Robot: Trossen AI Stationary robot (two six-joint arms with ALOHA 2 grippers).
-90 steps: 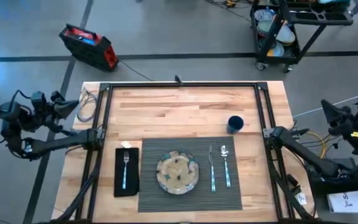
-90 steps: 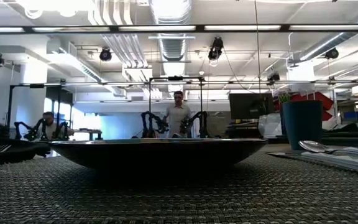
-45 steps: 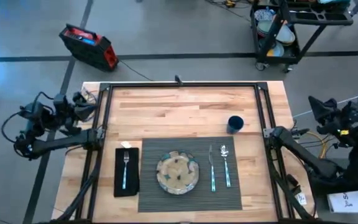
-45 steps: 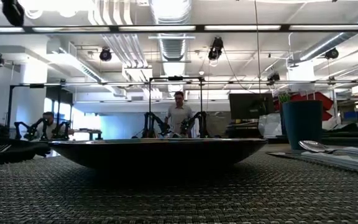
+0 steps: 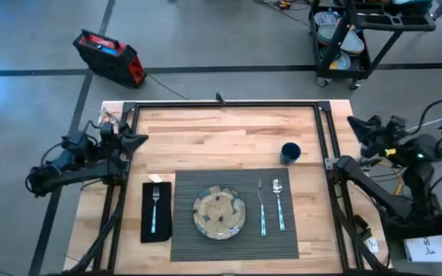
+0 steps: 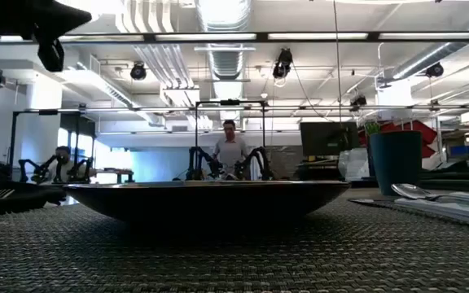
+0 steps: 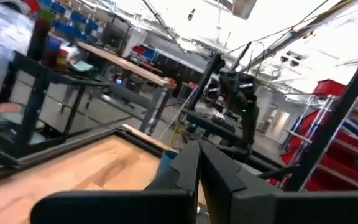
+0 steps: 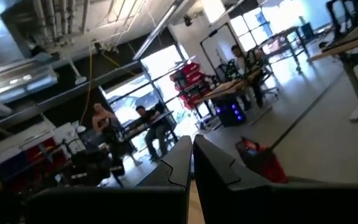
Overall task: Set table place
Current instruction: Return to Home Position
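Observation:
On the table (image 5: 221, 130) lies a dark grey ribbed placemat (image 5: 232, 239). A round silvery plate (image 5: 219, 214) (image 6: 206, 199) rests on it, with a knife (image 5: 262, 207) and a spoon (image 5: 278, 201) to its right. A fork (image 5: 154, 207) lies on a black napkin (image 5: 156, 227) left of the mat. A dark blue cup (image 5: 290, 152) (image 6: 395, 161) stands upright on the wood beyond the mat's far right corner. My left gripper (image 5: 141, 139) (image 7: 199, 165) hangs shut above the table's left rail. My right gripper (image 5: 352, 122) (image 8: 191, 155) hangs shut beyond the right rail. Neither holds anything.
Black metal rails (image 5: 225, 105) frame the table on the left, far and right sides. Bare wood (image 5: 221, 142) lies between the far rail and the mat. On the floor stand a red case (image 5: 110, 57) and a cart with dishes (image 5: 344, 34). People (image 6: 232, 150) are in the room behind.
Both arms have swung in from outside the table. My left gripper has gone toward the table's right, from beyond the left edge to above the left rail. My right gripper has gone toward the table's left and far edge, nearing the right rail. The place setting has stayed still.

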